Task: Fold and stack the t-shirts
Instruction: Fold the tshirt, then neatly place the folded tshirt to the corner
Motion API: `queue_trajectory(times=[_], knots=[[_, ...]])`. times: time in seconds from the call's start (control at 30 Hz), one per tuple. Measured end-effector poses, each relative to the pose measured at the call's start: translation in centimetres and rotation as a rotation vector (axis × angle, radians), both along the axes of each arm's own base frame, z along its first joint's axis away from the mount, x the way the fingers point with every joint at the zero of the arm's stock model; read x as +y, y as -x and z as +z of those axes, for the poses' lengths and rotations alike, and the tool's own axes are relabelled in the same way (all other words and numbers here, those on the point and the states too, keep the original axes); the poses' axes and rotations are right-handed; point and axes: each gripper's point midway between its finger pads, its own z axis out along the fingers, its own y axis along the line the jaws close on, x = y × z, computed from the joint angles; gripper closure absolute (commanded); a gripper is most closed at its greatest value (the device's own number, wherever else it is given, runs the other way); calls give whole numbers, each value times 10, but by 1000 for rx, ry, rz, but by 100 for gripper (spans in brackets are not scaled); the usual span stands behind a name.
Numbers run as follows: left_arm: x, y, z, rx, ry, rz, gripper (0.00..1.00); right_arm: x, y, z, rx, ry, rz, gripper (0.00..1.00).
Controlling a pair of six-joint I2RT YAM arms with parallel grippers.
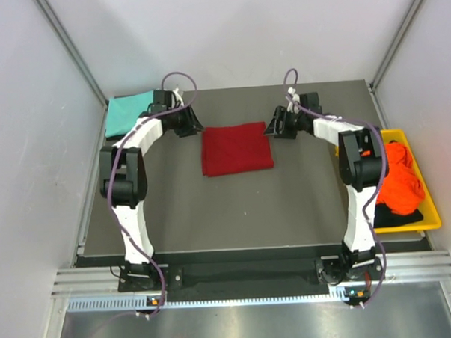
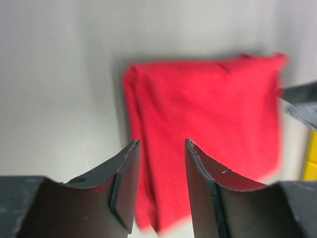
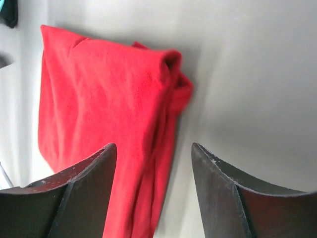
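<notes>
The dark red t-shirt (image 1: pixel 236 148) lies folded into a flat square at the middle of the table; it also shows in the left wrist view (image 2: pixel 208 124) and the right wrist view (image 3: pixel 104 114). My left gripper (image 1: pixel 194 127) is open and empty just off its far left corner (image 2: pixel 161 148). My right gripper (image 1: pixel 272 126) is open and empty just off its far right corner (image 3: pixel 153 153). The teal t-shirt (image 1: pixel 126 112) lies folded at the far left. The orange t-shirt (image 1: pixel 398 178) and the black one (image 1: pixel 396 218) sit bunched in the yellow bin (image 1: pixel 429 205).
The yellow bin stands at the table's right edge beside the right arm. White walls with metal frame posts close in the left, back and right sides.
</notes>
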Motion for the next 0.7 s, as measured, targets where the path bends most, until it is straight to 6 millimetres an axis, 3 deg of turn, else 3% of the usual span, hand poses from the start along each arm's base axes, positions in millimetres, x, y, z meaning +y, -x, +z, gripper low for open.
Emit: queue_trajectory(times=[0.17, 0.27, 0.3, 0.4, 0.47, 0.53, 0.7], knots=[[-12, 13, 72, -137, 70, -46, 55, -19, 14, 44, 3, 43, -44, 37], [-31, 18, 89, -173, 127, -101, 56, -15, 22, 77, -40, 22, -26, 65], [-39, 21, 87, -165, 142, -119, 56, -9, 27, 90, -55, 0, -7, 83], [-61, 33, 69, -111, 169, -163, 56, 11, 38, 109, -70, -66, 57, 93], [-74, 42, 51, -67, 172, -181, 57, 24, 49, 107, -65, -110, 106, 93], [-85, 52, 27, -14, 160, -190, 57, 29, 62, 88, -19, -131, 132, 93], [-90, 71, -23, 87, 88, -174, 57, 25, 89, 3, 169, -119, 143, 94]])
